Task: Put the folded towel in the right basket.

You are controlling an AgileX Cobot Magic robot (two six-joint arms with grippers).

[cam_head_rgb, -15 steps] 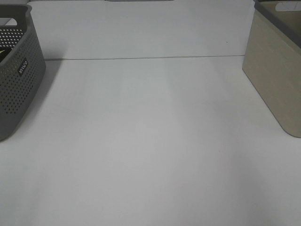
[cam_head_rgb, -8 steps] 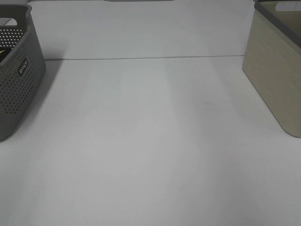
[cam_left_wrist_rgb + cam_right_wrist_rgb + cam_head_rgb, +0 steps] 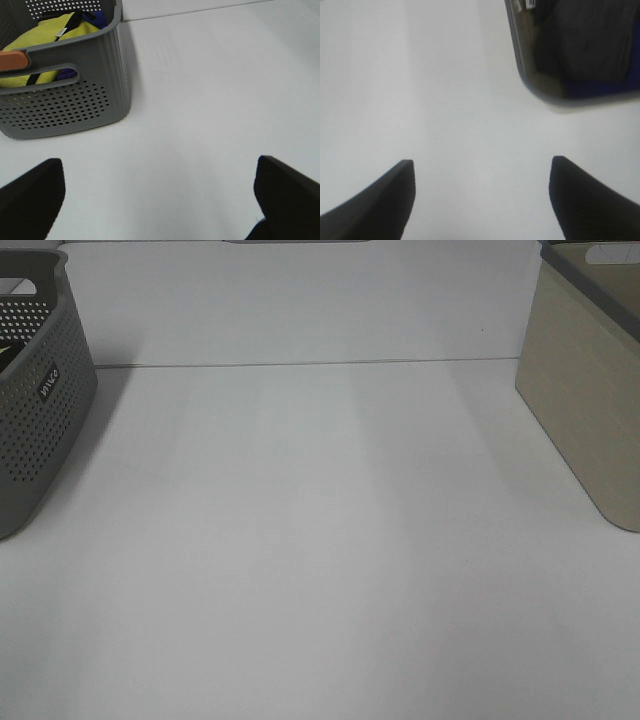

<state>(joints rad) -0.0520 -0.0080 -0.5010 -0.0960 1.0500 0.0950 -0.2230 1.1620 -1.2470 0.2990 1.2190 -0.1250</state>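
Observation:
The right basket [image 3: 585, 390] is beige with a grey rim and stands at the table's right edge. In the right wrist view this basket [image 3: 530, 75] holds a dark grey folded cloth [image 3: 585, 40] that looks like the towel, with something blue beside it. My right gripper [image 3: 482, 162] is open and empty over bare table, apart from the basket. My left gripper [image 3: 157, 170] is open and empty over the table near the left basket. Neither gripper shows in the exterior view.
A grey perforated basket [image 3: 35, 390] stands at the left edge. In the left wrist view it [image 3: 75, 100] holds yellow cloth and blue cloth, and has an orange piece on its rim. The white table [image 3: 320, 540] lies between the baskets.

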